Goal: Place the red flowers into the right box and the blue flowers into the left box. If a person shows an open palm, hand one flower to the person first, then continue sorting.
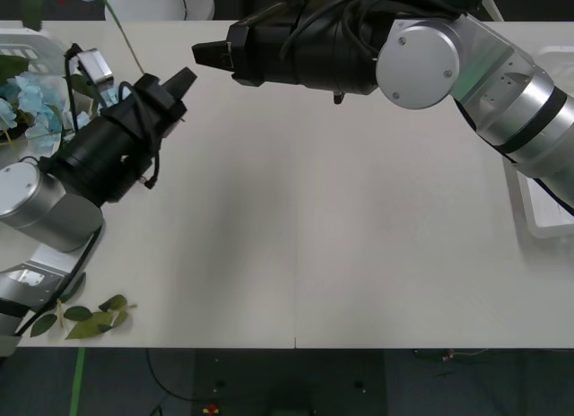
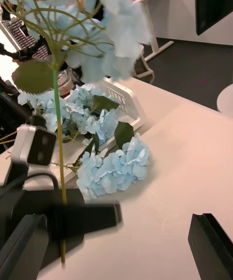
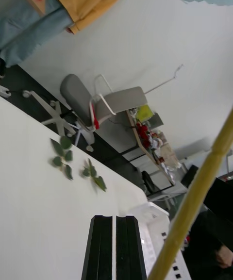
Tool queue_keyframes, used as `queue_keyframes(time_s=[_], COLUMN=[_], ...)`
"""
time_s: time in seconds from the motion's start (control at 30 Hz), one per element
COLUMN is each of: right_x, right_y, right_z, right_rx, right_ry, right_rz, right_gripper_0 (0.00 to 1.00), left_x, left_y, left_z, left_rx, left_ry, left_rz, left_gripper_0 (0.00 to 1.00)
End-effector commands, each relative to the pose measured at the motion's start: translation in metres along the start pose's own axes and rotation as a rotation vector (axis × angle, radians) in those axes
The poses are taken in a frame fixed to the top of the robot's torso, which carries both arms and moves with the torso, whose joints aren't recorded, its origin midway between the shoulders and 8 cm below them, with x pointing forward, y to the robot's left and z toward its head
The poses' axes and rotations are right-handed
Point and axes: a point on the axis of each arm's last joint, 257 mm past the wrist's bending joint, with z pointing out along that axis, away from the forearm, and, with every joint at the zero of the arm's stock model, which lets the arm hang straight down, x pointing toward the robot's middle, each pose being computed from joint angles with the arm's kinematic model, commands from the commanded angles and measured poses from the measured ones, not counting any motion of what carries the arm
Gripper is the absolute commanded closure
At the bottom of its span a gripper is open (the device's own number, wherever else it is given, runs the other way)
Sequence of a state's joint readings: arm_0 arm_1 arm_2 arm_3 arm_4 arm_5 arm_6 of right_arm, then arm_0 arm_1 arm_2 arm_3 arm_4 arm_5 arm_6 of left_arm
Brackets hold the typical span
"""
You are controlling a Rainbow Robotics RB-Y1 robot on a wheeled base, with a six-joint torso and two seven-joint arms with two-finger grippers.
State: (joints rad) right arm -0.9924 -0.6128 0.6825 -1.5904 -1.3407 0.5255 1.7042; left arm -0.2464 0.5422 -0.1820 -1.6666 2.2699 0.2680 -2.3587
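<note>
Left end effector (image 1: 182,82) clamped together on a blue flower stalk (image 1: 126,32), bloom rising beyond it, right end effector (image 1: 204,54) spread apart just beside, left box (image 2: 127,101) of blue blooms past both.

A: How's the light on the table (image 1: 296,255)?

B: Bright and even from overhead. The white top is close to washed out, with soft grey shadows under both arms; the broadest falls from the centre toward 7 o'clock in the front view.

A: Any blur?

B: In the right wrist view, the blue flowers (image 2: 114,168) lying on the table are fairly sharp, but the bloom at 12 o'clock is soft and pale, and the dark bar at 8 o'clock is smeared. In the left wrist view the stalk (image 3: 194,212) at 4 o'clock is out of focus.
</note>
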Motion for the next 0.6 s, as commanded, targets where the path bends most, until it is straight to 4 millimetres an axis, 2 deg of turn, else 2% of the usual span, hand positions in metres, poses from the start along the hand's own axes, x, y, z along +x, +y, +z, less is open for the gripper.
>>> queue_keyframes(time_s=[0.03, 0.07, 0.2, 0.27, 0.3, 0.47, 0.57, 0.6], right_x=[-0.031, -0.027, -0.010, 0.001, 0.005, 0.028, 0.036, 0.039], right_y=[-0.006, -0.009, -0.019, -0.026, -0.028, -0.042, -0.053, -0.054], right_z=[-0.028, -0.035, -0.053, -0.070, -0.074, -0.112, -0.138, -0.145], right_rx=[0.012, 0.017, 0.033, 0.030, 0.029, -0.026, -0.084, -0.108], right_ry=[-0.008, 0.022, 0.089, 0.110, 0.117, 0.196, 0.261, 0.277], right_rz=[-0.121, -0.139, -0.199, -0.226, -0.226, -0.249, -0.279, -0.287], right_gripper_0=[0.15, 0.14, 0.14, 0.14, 0.14, 0.14, 0.15, 0.15], left_x=[-0.096, -0.115, -0.151, -0.181, -0.186, -0.238, -0.267, -0.271], left_y=[0.030, 0.044, 0.069, 0.093, 0.098, 0.146, 0.164, 0.167], left_z=[-0.020, -0.030, -0.051, -0.072, -0.077, -0.133, -0.163, -0.168], left_rx=[-0.072, -0.106, -0.182, -0.256, -0.270, -0.391, -0.437, -0.442], left_ry=[-0.072, -0.077, -0.077, -0.072, -0.066, -0.054, -0.089, -0.090], left_rz=[0.041, 0.058, 0.109, 0.152, 0.161, 0.164, 0.142, 0.137], left_gripper_0=[1.00, 1.00, 1.00, 1.00, 1.00, 1.00, 1.00, 1.00])
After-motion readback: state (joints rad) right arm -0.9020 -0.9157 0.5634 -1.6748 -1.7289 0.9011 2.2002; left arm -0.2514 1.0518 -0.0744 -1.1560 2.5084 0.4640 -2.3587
